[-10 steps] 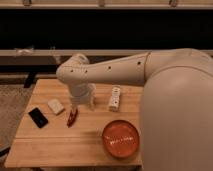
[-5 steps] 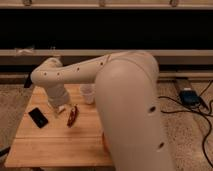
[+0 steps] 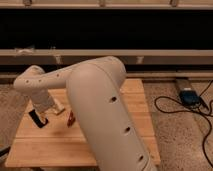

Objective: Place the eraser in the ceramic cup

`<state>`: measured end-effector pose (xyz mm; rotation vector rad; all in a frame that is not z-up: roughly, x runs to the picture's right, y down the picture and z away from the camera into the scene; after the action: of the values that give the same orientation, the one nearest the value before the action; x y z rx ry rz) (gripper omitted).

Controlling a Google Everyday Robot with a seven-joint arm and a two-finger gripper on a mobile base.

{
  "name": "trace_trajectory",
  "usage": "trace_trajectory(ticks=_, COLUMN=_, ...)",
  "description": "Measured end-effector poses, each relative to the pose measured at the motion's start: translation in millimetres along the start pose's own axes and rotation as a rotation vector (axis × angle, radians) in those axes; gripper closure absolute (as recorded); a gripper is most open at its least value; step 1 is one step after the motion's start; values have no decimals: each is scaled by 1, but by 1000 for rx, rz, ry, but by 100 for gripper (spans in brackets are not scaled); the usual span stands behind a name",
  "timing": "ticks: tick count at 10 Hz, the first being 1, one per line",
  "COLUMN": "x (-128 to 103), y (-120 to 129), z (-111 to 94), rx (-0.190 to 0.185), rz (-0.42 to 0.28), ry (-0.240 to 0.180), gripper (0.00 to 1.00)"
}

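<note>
The eraser [image 3: 36,118] is a small flat black slab lying near the left edge of the wooden table [image 3: 50,146]. My gripper [image 3: 44,115] hangs at the end of the white arm [image 3: 95,95], right above the eraser's right end but still well clear of it. The ceramic cup is hidden behind my arm.
A pale beige block [image 3: 58,108] lies just right of the gripper. A dark red pepper-shaped item [image 3: 70,119] lies beside it. My bulky arm covers the table's middle and right. Black cables [image 3: 186,107] and a power box [image 3: 189,96] lie on the floor at the right.
My arm has swung left and down, bringing the gripper over the eraser. The arm now fills the middle of the view and hides the cup and the orange bowl.
</note>
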<state>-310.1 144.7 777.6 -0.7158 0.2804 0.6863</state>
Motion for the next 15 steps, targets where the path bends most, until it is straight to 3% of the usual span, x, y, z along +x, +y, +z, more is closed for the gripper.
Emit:
trace_trajectory(ticks=5, x=-50, y=29, z=16, rx=9, rz=-10, ry=-76, gripper=35)
trace_trajectory(ticks=10, x=-96, y=52, z=48, rx=17, rz=-26, ry=-80, gripper=35)
trace_trajectory(ticks=15, x=-110, y=39, z=52, rx=44, rz=5, ry=-94, gripper=35)
